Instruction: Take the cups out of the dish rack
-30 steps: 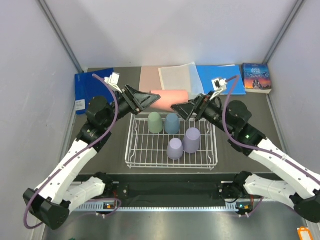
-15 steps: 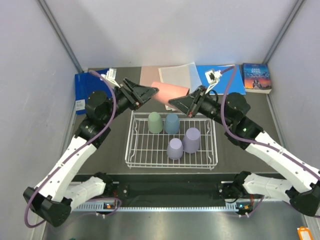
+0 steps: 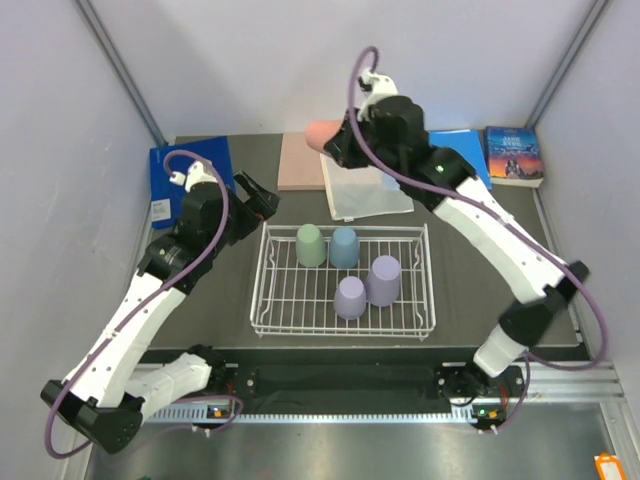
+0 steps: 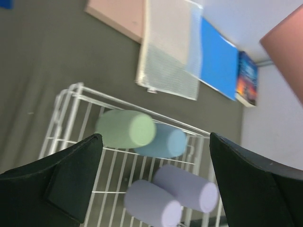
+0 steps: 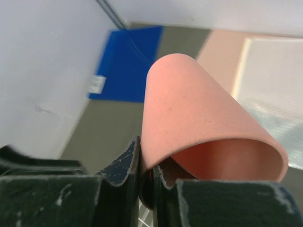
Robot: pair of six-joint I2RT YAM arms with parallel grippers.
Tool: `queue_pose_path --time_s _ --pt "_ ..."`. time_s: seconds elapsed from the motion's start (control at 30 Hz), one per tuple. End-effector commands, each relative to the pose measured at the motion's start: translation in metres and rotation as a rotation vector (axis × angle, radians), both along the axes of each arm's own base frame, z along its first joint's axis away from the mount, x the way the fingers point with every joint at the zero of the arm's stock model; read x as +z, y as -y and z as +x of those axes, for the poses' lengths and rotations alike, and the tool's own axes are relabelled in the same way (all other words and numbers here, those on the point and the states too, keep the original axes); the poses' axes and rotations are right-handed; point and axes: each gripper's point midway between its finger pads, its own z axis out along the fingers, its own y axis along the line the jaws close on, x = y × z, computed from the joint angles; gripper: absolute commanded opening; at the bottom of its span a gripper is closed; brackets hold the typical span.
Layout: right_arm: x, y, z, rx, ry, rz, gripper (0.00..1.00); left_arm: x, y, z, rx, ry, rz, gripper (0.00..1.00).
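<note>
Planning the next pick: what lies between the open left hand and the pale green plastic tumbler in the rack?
Top view: only the white wire dish rack's far-left corner rim separates the left hand from the pale green plastic tumbler.

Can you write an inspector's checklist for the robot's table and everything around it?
Surface: dark table, no spills seen.
Job's things: dish rack holds the pale green cup, light blue cup, back lavender cup and front lavender cup, all bottoms up; salmon pink cup is lifted out.
Clutter: left blue folder, pink sheet, mesh pouch, right blue folder, book.
Grippers: left end effector open, empty; right end effector shut on the salmon pink cup's rim.
Cables: left purple cable, right purple cable, no snags seen.
Surroundings: pale walls; metal rails; orange-and-white item at the near right corner.
</note>
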Motion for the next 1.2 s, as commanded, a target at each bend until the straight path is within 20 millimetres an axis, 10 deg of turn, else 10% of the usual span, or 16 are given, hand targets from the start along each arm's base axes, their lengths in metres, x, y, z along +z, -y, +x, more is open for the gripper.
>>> queue_pose_path --time_s 0.0,0.77,1.17 --pt "-0.039 0.006 0.035 -0.112 -0.072 -0.291 0.00 -0.012 -0.037 -0.006 0.136 -0.068 0.146 0.99" --pt "-0.193 -0.074 0.080 -0.017 -0.263 -0.451 0.00 -0.058 -0.055 -0.014 0.156 -0.175 0.296 0.99" --pt "-0.259 -0.084 0.081 0.020 -0.346 -0.528 0.00 -0.074 -0.058 -0.018 0.161 -0.218 0.323 0.99"
